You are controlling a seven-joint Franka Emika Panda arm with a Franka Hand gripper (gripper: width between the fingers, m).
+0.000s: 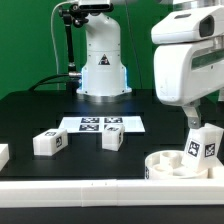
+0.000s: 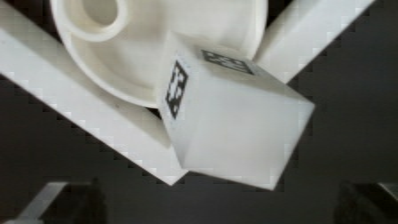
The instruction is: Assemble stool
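Note:
The stool's round white seat lies at the front of the exterior view's right, against the white rail. One tagged white leg stands upright at the seat's far right rim; how it is joined to the seat I cannot tell. My gripper hangs just above this leg, open wide, its dark fingers on either side and apart from it. Two more legs lie on the black table.
The marker board lies flat mid-table, behind the loose legs. A white rail runs along the table's front edge. Another white block shows at the exterior view's left edge. The robot's base stands at the back.

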